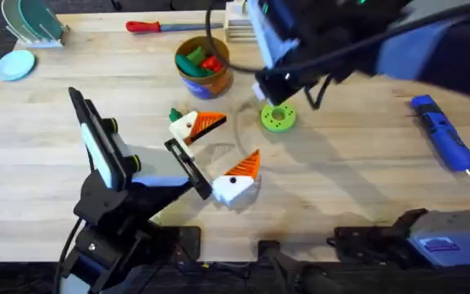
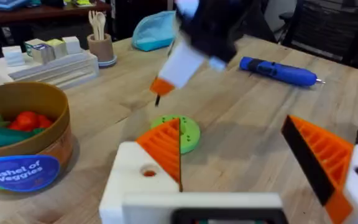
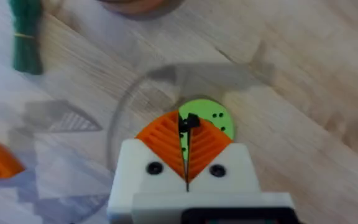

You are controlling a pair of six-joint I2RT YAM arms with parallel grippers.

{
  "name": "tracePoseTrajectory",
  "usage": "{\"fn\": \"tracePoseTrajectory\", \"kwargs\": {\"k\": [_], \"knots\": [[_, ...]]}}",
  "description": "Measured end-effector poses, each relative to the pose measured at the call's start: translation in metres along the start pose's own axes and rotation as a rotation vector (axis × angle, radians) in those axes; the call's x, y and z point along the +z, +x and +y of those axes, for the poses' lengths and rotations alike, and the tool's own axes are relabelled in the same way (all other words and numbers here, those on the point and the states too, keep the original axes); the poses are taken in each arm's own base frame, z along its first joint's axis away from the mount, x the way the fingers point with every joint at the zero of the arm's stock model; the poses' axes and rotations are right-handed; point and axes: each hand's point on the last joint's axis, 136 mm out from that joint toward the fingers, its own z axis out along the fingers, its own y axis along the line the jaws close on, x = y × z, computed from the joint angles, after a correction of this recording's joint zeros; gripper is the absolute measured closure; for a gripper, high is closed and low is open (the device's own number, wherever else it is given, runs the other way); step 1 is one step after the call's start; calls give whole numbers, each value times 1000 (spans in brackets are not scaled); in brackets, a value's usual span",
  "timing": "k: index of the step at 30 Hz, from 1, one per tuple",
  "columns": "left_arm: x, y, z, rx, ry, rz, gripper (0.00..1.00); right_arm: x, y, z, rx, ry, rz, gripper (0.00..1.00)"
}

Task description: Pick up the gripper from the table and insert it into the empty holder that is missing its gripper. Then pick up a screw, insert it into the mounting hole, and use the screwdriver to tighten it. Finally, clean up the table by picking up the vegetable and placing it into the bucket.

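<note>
1. the right gripper is pinched narrow on a small black screw, just above the green disc.
2. the left gripper is spread wide and holds nothing.
3. the holder, at 9 o'clock of the disc, carries the orange gripper; its mounting hole looks unfilled.
4. step in hand: fetching the screw. next it needs carrying toward 9 o'clock and lining up with the hole; the screwdriver lies at 3 o'clock.

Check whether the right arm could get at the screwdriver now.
Probably yes: the screwdriver lies alone on the table on that arm's side, though the right gripper is shut on a screw.
</note>
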Motion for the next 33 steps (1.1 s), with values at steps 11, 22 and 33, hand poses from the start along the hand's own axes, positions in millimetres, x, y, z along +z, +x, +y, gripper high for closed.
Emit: {"fn": "tracePoseTrajectory", "kwargs": {"k": [11, 22, 33], "knots": [[0, 1, -11, 4, 66, 6, 8, -77, -16, 41, -120, -59, -2, 995], [-3, 3, -31, 6, 181, 18, 8, -124, -33, 129, -291, -192, -137, 995], [-4, 4, -34, 5, 201, 21, 9, -123, -20, 159, -312, -250, -105, 995]]}}
